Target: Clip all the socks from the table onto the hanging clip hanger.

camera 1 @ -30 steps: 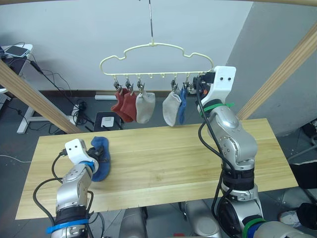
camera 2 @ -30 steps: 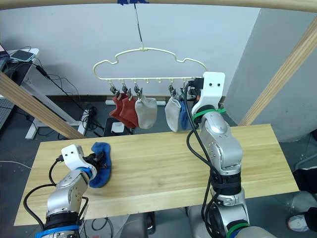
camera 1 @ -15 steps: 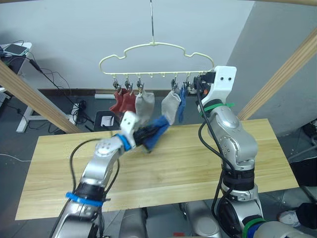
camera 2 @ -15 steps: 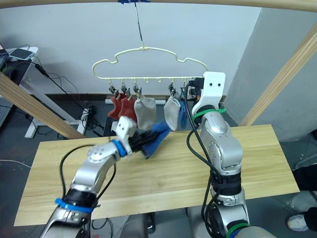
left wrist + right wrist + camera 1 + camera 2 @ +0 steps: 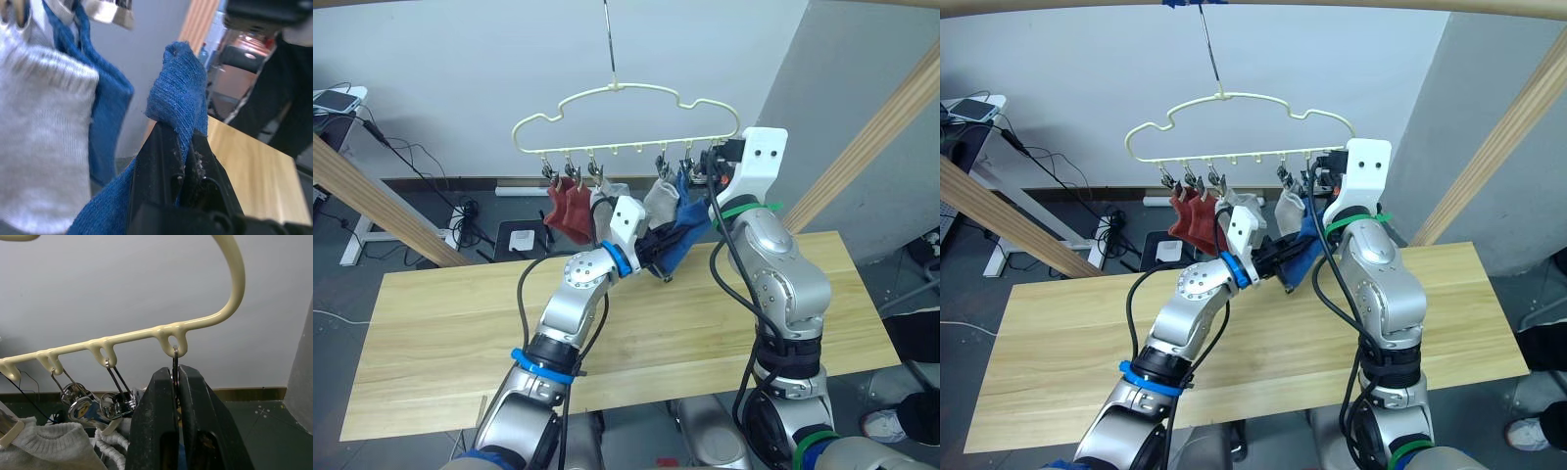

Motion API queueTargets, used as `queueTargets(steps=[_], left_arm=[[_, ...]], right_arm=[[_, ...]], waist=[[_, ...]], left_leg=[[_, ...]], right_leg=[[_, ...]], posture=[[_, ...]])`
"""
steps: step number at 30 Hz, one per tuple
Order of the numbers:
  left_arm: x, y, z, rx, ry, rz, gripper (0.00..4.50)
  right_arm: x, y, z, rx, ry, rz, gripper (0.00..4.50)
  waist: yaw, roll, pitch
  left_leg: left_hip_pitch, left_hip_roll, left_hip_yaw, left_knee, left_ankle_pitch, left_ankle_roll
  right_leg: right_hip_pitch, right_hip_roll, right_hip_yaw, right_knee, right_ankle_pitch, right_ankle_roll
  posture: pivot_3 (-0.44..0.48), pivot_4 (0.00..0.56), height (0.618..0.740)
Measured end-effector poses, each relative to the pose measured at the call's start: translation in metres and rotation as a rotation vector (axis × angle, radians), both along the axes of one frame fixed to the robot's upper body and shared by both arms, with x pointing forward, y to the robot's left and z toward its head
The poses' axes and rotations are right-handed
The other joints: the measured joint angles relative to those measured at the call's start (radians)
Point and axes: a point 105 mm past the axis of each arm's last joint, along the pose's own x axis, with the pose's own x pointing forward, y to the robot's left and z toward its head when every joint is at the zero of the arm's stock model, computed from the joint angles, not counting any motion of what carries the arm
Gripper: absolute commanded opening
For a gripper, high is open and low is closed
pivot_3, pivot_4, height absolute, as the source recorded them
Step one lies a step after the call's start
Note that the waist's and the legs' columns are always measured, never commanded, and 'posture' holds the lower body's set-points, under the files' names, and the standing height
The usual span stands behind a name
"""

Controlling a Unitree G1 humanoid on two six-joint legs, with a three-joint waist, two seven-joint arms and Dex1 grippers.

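The left tool (image 5: pixel 183 147) is squeezed tight on a blue sock (image 5: pixel 680 240) and holds it up in the air, above the far edge of the bench (image 5: pixel 460 323), just under the clips. The right tool (image 5: pixel 175 382) is pinched shut on the last metal clip (image 5: pixel 174 360) of the clip hanger (image 5: pixel 626 93), at about 3 o'clock on it. Two red socks (image 5: pixel 568 208), two grey ones (image 5: pixel 658 201) and one blue one (image 5: pixel 105 98) hang from the clips.

Upper centre of the frame, a cream-yellow wavy clip hanger (image 5: pixel 626 122) carries two rust-red knit socks (image 5: pixel 568 208) and a light grey sock (image 5: pixel 658 201). The left gripper (image 5: pixel 658 252) lifts a blue knit sock (image 5: pixel 683 240) just beneath its right-hand clips, above the light wooden plank table (image 5: pixel 431 333).
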Motion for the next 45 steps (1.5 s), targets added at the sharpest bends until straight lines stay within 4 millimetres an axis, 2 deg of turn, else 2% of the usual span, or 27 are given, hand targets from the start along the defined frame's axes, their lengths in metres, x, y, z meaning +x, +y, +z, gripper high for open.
queueTargets(steps=[5, 13, 27, 45], left_arm=[[0.011, -0.005, 0.006, -0.028, -0.015, 0.052, 0.01], [0.023, 0.000, 0.010, -0.058, 0.000, 0.113, 0.01], [0.023, -0.006, 0.017, -0.077, -0.011, 0.104, 0.01], [0.035, 0.001, 0.021, -0.079, -0.027, 0.187, 0.01]], right_arm=[[0.000, 0.000, 0.000, -0.001, 0.002, 0.001, 0.00], [0.000, 0.001, -0.001, -0.004, 0.009, 0.003, 0.00], [-0.001, 0.002, -0.002, -0.011, 0.018, 0.007, 0.00], [0.000, 0.001, -0.003, -0.019, 0.031, 0.005, 0.00]], waist=[[-0.004, 0.000, 0.000], [-0.006, 0.000, 0.000], [-0.006, 0.000, 0.000], [-0.006, 0.000, 0.000]], left_leg=[[-0.001, 0.000, 0.000, 0.000, 0.000, 0.000], [-0.003, 0.000, -0.001, -0.001, 0.000, 0.000], [-0.004, 0.000, -0.001, 0.000, 0.000, 0.000], [-0.004, 0.000, -0.002, 0.000, 0.000, 0.000]], right_leg=[[0.000, 0.000, 0.000, -0.002, 0.000, 0.000], [0.000, 0.000, -0.002, -0.005, 0.000, 0.000], [0.000, 0.000, -0.002, -0.005, 0.000, 0.000], [0.000, 0.000, -0.003, -0.005, 0.000, 0.000]], posture=[[-0.332, 0.282, 0.732], [-0.335, 0.284, 0.732], [-0.336, 0.287, 0.732], [-0.334, 0.288, 0.732]])
